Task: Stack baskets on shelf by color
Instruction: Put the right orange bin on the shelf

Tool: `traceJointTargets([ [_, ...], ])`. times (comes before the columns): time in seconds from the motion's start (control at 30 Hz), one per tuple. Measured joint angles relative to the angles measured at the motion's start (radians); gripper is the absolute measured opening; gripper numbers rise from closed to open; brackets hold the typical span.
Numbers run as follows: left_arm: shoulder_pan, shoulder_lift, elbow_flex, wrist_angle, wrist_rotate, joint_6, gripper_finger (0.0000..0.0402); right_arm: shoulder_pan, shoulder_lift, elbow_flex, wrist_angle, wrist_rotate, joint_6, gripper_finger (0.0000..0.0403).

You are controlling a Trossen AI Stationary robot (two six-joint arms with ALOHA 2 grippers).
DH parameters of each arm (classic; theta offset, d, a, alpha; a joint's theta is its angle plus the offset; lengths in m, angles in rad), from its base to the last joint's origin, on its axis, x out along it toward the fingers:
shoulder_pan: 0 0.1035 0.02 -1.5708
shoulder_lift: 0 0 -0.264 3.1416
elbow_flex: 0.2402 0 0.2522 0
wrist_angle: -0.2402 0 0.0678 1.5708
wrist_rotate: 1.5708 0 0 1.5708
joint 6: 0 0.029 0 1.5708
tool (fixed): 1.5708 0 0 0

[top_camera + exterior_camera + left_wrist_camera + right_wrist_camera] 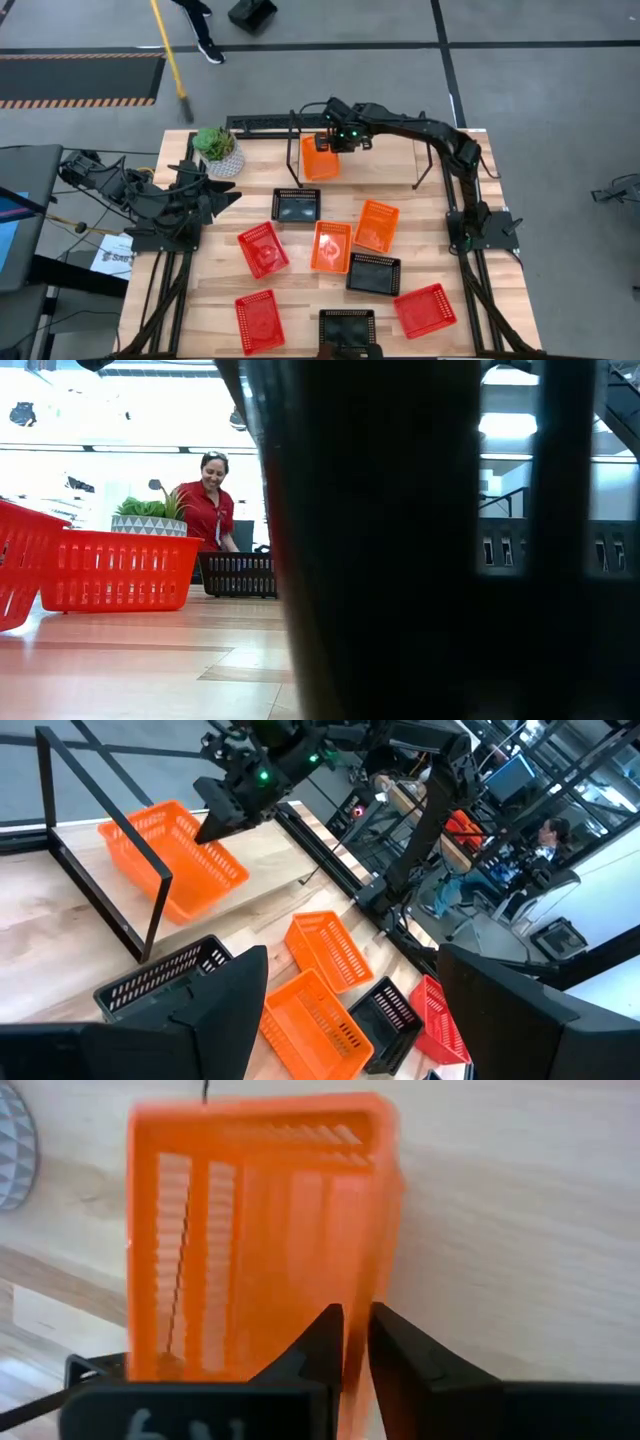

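The right end effector [335,143] reaches across the far side of the worktop [430,240] to the shelf [400,165], its two dark fingers [322,1342] drawn close on the side wall of an orange basket [320,158], which they are grasping. In the right wrist view that basket [260,1230] stretches away from the fingers over pale wood, its rim pinched between them. From the left wrist view the basket [175,860] sits tilted at the shelf's left end, beside the black frame bar [100,840], with the end effector [215,815] on its far edge.

Nearer the middle of the worktop lie two more orange baskets [332,246] [377,225], side by side and just touching. A black basket [297,205] lies in front of the shelf, another black basket [374,273] just past the orange pair, and a third black basket [347,326] at the near edge. Three red baskets [263,249] [259,320] [425,310] are spread over the near half.

The left end effector [225,195] rests at the worktop's left side, near the potted plant [218,150], its fingers released and apart. In the low view a person [208,510] stands behind the table.
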Motion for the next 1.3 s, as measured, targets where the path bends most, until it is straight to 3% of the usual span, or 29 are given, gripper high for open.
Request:
traceJointTargets([
  [0.17,0.000,0.000,0.000,0.002,0.000,0.000,0.0279,-0.009,-0.008,0.000,0.032,-0.001,-0.007,0.0112],
  [0.4,0.000,0.000,0.000,0.002,0.004,0.000,0.0279,-0.039,-0.028,0.036,0.051,-0.022,-0.109,0.0195],
  [0.53,0.000,0.000,0.000,0.001,0.005,0.000,0.0279,-0.044,-0.050,0.113,-0.118,-0.023,-0.219,0.0222],
  [0.67,0.000,0.000,0.000,-0.003,0.005,0.000,0.0279,0.016,-0.054,0.139,-0.286,0.026,-0.347,0.0215],
  [0.9,0.000,0.000,0.000,-0.009,0.003,-0.013,0.0279,0.125,-0.054,0.060,-0.360,0.314,-0.403,0.0178],
  [1.1,0.000,0.000,0.000,-0.009,0.002,-0.026,0.0279,0.114,-0.054,0.014,-0.359,0.323,-0.388,0.0147],
  [1.3,0.000,0.013,0.000,-0.010,0.005,-0.044,0.0279,0.125,-0.053,-0.021,-0.282,0.259,-0.362,0.0127],
])
